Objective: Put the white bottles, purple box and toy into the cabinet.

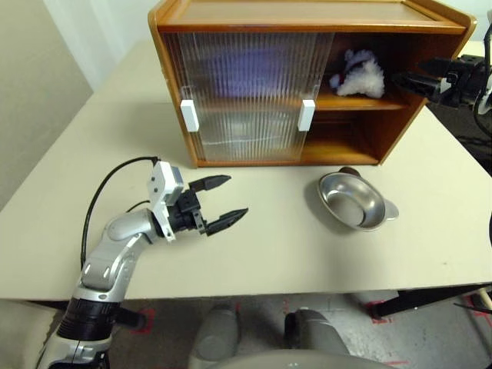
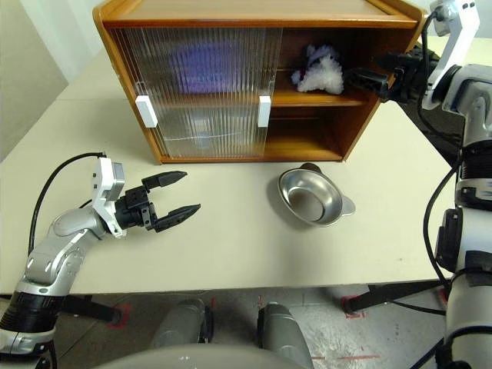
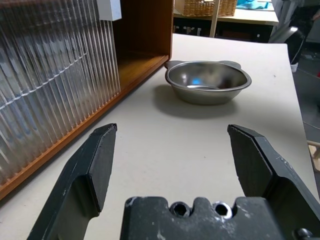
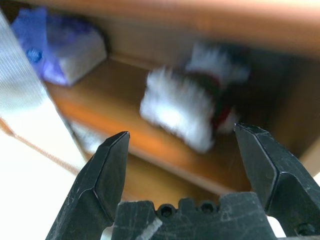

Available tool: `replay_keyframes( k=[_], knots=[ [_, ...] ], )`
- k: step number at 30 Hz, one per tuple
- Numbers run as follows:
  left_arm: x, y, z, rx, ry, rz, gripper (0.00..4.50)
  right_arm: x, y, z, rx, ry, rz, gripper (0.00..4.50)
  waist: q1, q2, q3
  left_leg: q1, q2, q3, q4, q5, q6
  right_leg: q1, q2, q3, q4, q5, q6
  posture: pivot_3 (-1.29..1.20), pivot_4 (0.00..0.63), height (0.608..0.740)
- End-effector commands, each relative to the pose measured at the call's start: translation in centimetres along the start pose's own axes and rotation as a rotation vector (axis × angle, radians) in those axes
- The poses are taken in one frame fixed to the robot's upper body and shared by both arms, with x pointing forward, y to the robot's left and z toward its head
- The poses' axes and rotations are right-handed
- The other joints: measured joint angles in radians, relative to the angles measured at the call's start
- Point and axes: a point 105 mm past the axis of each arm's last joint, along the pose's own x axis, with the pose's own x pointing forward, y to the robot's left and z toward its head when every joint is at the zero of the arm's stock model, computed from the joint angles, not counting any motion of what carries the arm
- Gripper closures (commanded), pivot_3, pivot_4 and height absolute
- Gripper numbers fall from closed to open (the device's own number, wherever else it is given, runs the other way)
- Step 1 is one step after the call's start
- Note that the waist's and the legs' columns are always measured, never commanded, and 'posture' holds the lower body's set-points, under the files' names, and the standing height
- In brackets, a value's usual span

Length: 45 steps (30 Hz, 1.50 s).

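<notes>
the left gripper hovers over the table, fingers apart, empty. behind stands the cabinet; the purple box and toy lie on its shelf. right gripper gapes empty beside the toy. a steel dish sits in front.

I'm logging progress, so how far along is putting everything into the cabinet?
The toy lies on the cabinet upper shelf, and the purple box sits behind the doors. The right gripper is open and empty beside it. The white bottles cannot be made out.
</notes>
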Motion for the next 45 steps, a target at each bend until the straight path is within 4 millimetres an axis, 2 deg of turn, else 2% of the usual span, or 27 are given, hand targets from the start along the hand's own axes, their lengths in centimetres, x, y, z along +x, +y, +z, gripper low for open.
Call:
replay_keyframes(
  k=[1,4,7,12,15,18,26,34,45],
  knots=[
    [0.1,-0.4,0.1,0.013,0.011,-0.019,0.0,-1.1,1.8,0.2,0.081,-0.002,0.119,0.01,0.0,0.0,0.0,0.0,0.0,0.0,0.0,0.0,0.0,0.0,0.0,0.0,0.0,0.0,0.0,0.23,0.0,0.74],
    [0.0,-0.4,0.1,0.014,0.011,-0.017,0.0,-3.0,3.3,-1.0,0.183,0.054,0.226,0.01,0.003,0.0,0.0,0.0,0.0,-0.001,0.0,0.0,0.0,0.0,0.0,0.0,0.0,0.0,0.0,0.23,0.0,0.74],
    [-0.2,-0.5,0.0,0.009,0.013,-0.016,0.0,-5.1,4.2,-3.3,0.255,0.167,0.268,0.01,0.015,0.0,0.0,-0.001,0.0,-0.002,0.0,0.0,0.0,0.001,0.001,-0.002,-0.003,0.0,0.0,0.23,0.0,0.74],
    [-0.2,-0.9,-0.2,-0.004,0.014,-0.021,0.0,-7.4,2.6,-7.6,0.361,0.244,0.131,0.01,0.024,-0.001,-0.001,0.001,0.0,-0.001,0.001,0.0,0.0,0.004,0.0,-0.002,-0.005,-0.001,0.002,0.22,0.001,0.74],
    [-0.1,-1.0,-0.2,-0.006,0.013,-0.026,0.0,-8.1,2.6,-9.9,0.442,0.262,0.095,0.01,0.023,-0.001,-0.001,0.001,0.0,-0.001,0.001,0.0,0.001,0.004,0.0,-0.001,-0.005,-0.003,0.006,0.21,0.004,0.74],
    [0.0,-0.9,-0.1,-0.005,0.016,-0.035,0.0,-9.0,2.8,-13.5,0.535,0.321,0.039,0.01,0.023,-0.003,-0.002,0.001,0.0,-0.002,0.002,0.0,0.001,0.006,0.001,-0.001,-0.004,-0.004,0.006,0.21,0.004,0.74],
    [-0.1,-0.9,-0.1,-0.001,0.02,-0.04,0.0,-9.3,4.5,-17.5,0.769,0.316,0.031,0.01,0.021,-0.004,-0.005,0.002,0.0,-0.001,0.002,0.001,0.001,0.007,0.002,0.0,-0.004,-0.004,0.007,0.21,0.008,0.74],
    [-0.1,-1.0,-0.2,-0.003,0.021,-0.034,0.0,-8.5,6.1,-19.6,0.877,0.326,0.059,0.01,0.021,-0.004,-0.005,0.001,-0.001,-0.001,0.002,0.001,0.001,0.008,0.002,0.001,-0.004,-0.004,0.008,0.22,0.01,0.74],
    [0.1,-1.7,0.2,0.005,0.011,-0.088,0.0,-6.8,7.4,-19.6,0.913,0.298,0.119,0.01,0.021,-0.004,-0.005,0.001,-0.001,-0.001,0.002,0.001,0.001,0.008,0.002,0.001,-0.004,-0.004,0.008,0.22,0.004,0.74]
  ],
)
